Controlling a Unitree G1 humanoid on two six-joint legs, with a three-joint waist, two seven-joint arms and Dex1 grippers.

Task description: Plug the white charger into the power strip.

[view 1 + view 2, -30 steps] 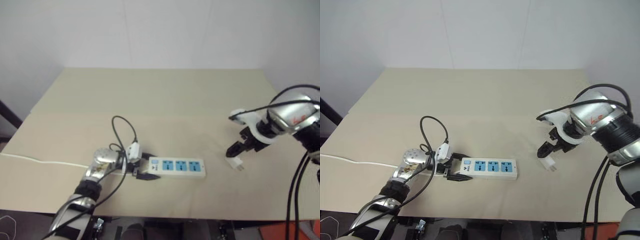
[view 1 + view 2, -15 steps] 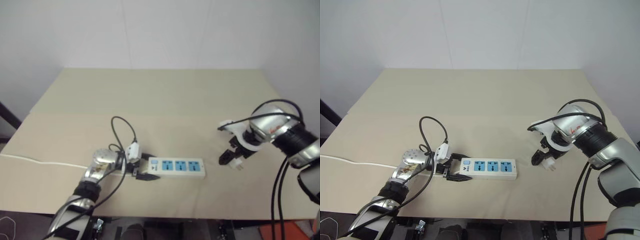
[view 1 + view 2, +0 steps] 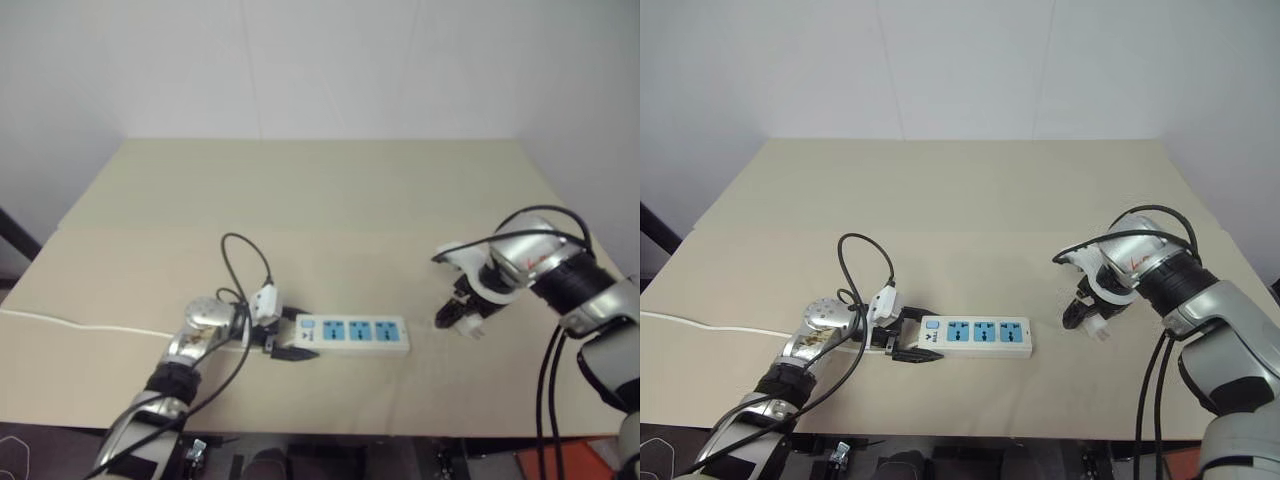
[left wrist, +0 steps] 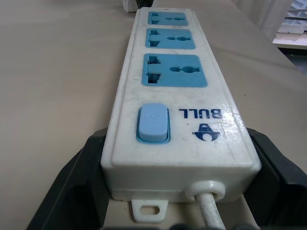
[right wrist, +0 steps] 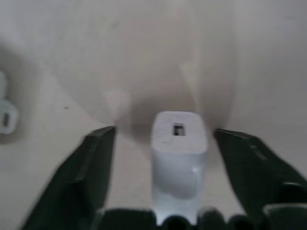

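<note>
Fingers [image 5: 91, 167] of our right gripper [image 5: 178, 158] stand spread on either side of the white charger [image 5: 179, 143], with gaps on both sides, so nothing is pinched yet. We see the charger lying on the table [image 3: 320, 190] toward its right edge, well apart from the power strip [image 3: 352, 334]. Our left gripper [image 4: 177, 191] straddles the strip's switch end near the front edge, fingers beside it; whether they press it we cannot tell. If our jaws close off-centre, we judge the small block may twist or skid away, and a skewed grasp would misalign its prongs with the sockets.
</note>
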